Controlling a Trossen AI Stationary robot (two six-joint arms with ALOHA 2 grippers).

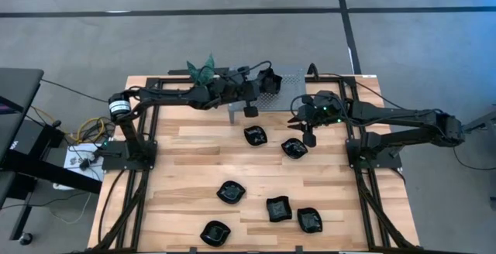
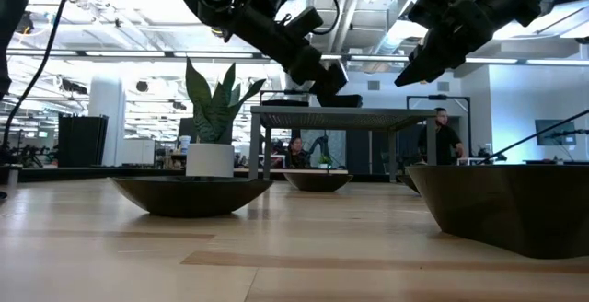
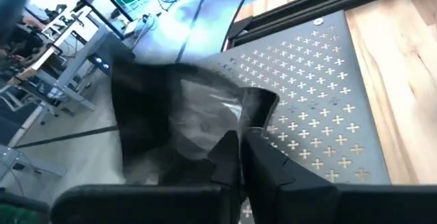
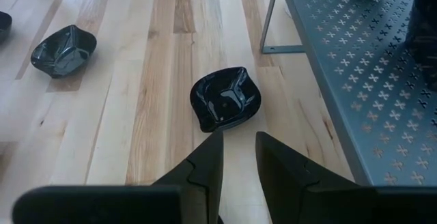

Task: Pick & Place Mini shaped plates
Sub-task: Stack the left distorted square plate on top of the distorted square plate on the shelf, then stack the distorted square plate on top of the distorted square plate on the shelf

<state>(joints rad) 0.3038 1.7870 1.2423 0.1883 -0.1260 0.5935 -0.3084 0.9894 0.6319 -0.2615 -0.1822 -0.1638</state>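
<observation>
My left gripper [image 3: 242, 149] reaches over the grey perforated rack [image 1: 285, 91] at the table's far side, shut on one glossy black mini plate [image 3: 194, 118], which is blurred. Several more mini plates lie on the wood, among them one [image 1: 256, 135] near the rack and one [image 1: 294, 147] to its right. My right gripper [image 4: 239, 157] hovers open above the table by these two. Nothing is between its fingers, and the plate near the rack [image 4: 225, 100] lies just ahead of them. My left gripper pinches the plate's rim [image 3: 235, 118] between its two fingertips. It comes from the table's left, slanting a little downward. The plate sticks out ahead of the fingers above the rack's top [image 3: 321, 94]; whether it touches the rack I cannot tell.
A small white pot with a green plant [image 1: 203, 68] stands at the far edge, left of the rack. Other black plates lie toward the near edge [image 1: 231, 192] [image 1: 279, 208] [image 1: 310, 220] [image 1: 215, 232]. A black frame [image 1: 151, 169] borders the table.
</observation>
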